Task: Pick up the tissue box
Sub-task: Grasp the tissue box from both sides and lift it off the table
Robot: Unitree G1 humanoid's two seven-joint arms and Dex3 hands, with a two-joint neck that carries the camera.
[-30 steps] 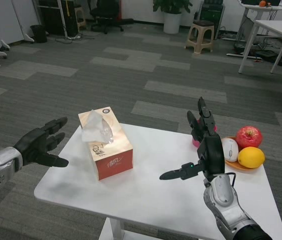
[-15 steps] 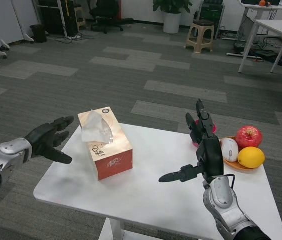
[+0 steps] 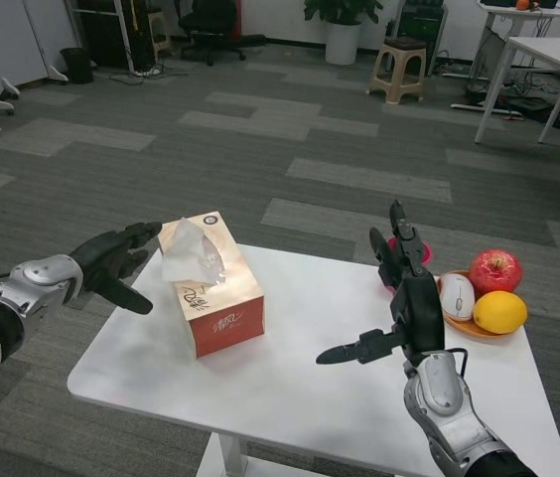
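Your tissue box stands on the table near its left edge, toward the far left corner, orange-sided with a white tissue poking out of the top. It is upright and sits at an angle to the table's edges.

Your left hand hangs over the table's left edge, just beside the box's left side. Its fingers are spread and hold nothing; the fingertips reach close to the box's far upper corner, but you cannot tell from here whether they touch it.

Your right hand is over the right half of the table, well apart from the box. It stands edge-on with fingers pointing up and apart, thumb stuck out toward the box, and holds nothing.

At the right edge, a plate carries a red apple, a lemon and a white egg-shaped thing. A pink thing shows behind your right hand, mostly hidden.
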